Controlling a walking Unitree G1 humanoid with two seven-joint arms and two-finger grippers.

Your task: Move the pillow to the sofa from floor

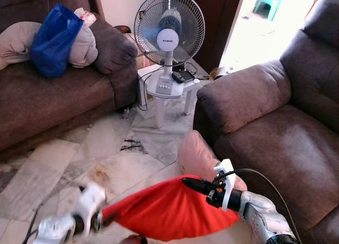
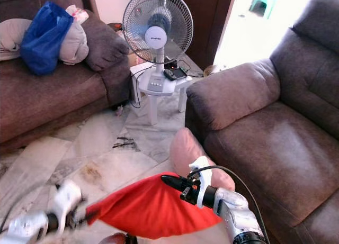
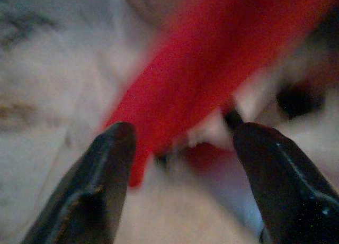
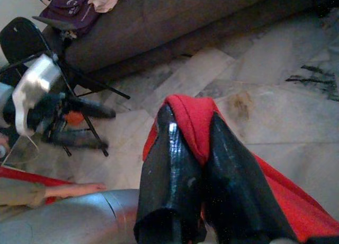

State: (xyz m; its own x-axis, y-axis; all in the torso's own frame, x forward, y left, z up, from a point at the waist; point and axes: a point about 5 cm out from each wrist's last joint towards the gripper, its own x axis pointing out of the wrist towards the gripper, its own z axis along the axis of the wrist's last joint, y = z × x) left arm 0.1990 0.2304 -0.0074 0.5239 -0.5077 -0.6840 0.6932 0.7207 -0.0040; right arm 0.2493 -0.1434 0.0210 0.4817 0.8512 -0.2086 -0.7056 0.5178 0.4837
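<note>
Red pillow [image 1: 164, 209] held low in the foreground, above the marble floor [image 1: 106, 159], stretched between the two arms. Right claw [image 1: 193, 184] clenched on the pillow's upper corner; in the right wrist view both black fingers [image 4: 172, 170] pinch a fold of red fabric between them. Left claw [image 3: 180, 148] released, fingers spread wide apart, with the pillow's other end lying blurred just ahead of the gap; in the head views the left arm is motion-blurred at the pillow's left tip, and I cannot tell whether it touches the fabric. A second, pink pillow [image 1: 198, 156] stands on the floor just behind the red one, leaning against the front of the brown sofa [image 1: 275, 133] on the right. Another brown sofa [image 1: 58, 96] on the left carries a blue bag [image 1: 53, 40] resting on a grey cushion [image 1: 82, 45]. Between the two sofas, a white stool [image 1: 167, 93] holds a standing fan [image 1: 168, 29] and a small dark device [image 1: 178, 77]. Dark scuff marks [image 1: 132, 145] on the floor tiles in front of the stool. Right wrist view also takes in a folding black chair [image 4: 32, 48] near the far sofa and a person's lower leg and bare foot low at the edge.
</note>
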